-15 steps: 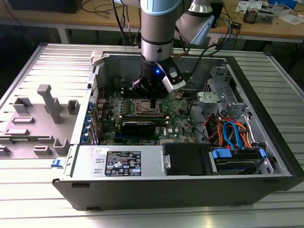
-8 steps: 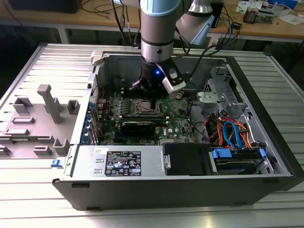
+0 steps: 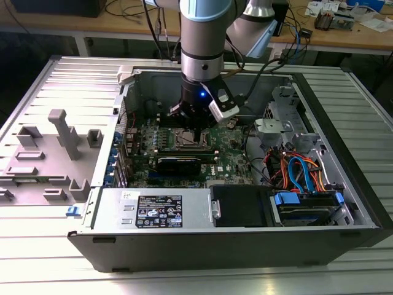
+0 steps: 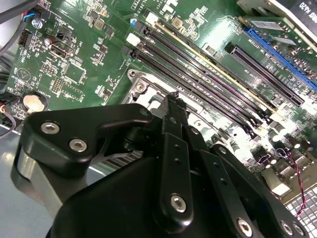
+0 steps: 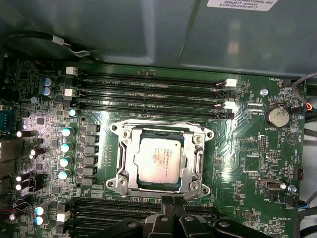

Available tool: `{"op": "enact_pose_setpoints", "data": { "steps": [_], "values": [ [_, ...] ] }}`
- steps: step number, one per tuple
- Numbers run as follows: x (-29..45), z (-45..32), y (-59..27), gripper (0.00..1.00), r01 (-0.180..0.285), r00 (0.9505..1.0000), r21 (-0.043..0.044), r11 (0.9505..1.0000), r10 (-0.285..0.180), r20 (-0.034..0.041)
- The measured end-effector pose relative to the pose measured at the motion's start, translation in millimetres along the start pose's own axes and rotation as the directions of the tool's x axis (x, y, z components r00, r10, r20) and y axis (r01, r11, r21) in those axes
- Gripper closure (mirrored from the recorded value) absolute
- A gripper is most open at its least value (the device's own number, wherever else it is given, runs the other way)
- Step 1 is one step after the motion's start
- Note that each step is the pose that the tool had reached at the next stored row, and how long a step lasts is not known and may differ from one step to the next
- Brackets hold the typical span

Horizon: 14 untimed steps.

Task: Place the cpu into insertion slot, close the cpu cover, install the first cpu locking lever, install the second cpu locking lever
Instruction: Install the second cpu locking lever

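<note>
The cpu lies flat in the insertion slot, its dull silver top facing up. The cpu cover rests down around it as a silver frame. Thin metal levers run along the frame's edges; whether they are latched I cannot tell. My gripper is shut with nothing in it, its black tips together just off one edge of the socket. In the second wrist view the gripper points at the socket's corner. In the exterior view the gripper hangs low over the cpu inside the computer case.
Long black memory slots flank the socket on two sides. A coin battery and rows of capacitors stand nearby. The power supply, a drive and coloured cables fill the case. A grey fixture sits outside.
</note>
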State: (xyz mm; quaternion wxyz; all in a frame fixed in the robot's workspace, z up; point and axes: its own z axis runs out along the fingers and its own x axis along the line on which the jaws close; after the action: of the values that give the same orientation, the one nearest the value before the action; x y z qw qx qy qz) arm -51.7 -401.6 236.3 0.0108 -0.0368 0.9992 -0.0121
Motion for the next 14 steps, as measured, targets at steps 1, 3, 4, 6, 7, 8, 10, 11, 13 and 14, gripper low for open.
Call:
{"op": "enact_pose_setpoints", "data": {
  "steps": [1,3,4,6,7,8,10,11,13,14],
  "values": [
    [0.1,0.0,-0.1,0.89,0.000,1.0000,0.0000,1.0000,0.000,0.0000],
    [0.2,0.0,-0.1,0.89,0.000,1.0000,0.0000,1.0000,0.000,0.0001],
    [0.2,0.0,-0.1,0.89,0.000,1.0000,0.0000,1.0000,0.000,0.0000],
    [0.2,0.0,-0.1,0.89,0.000,1.0000,0.0000,1.0000,0.000,0.0000],
    [0.3,0.0,-0.2,0.89,0.000,1.0000,0.0000,1.0000,0.000,0.0000],
    [0.4,0.0,-0.5,0.89,0.000,1.0000,0.0000,1.0000,0.000,0.0000],
    [0.3,0.0,-1.5,0.89,0.000,1.0000,0.0000,1.0000,0.000,0.0001],
    [0.4,0.0,-2.3,0.89,0.000,1.0000,0.0000,1.0000,0.000,0.0000],
    [0.6,0.1,-4.5,0.89,0.000,1.0000,-0.0001,1.0000,0.000,0.0000],
    [0.7,0.1,-5.3,0.89,0.000,1.0000,0.0000,1.0000,0.000,0.0001]
  ]
}}
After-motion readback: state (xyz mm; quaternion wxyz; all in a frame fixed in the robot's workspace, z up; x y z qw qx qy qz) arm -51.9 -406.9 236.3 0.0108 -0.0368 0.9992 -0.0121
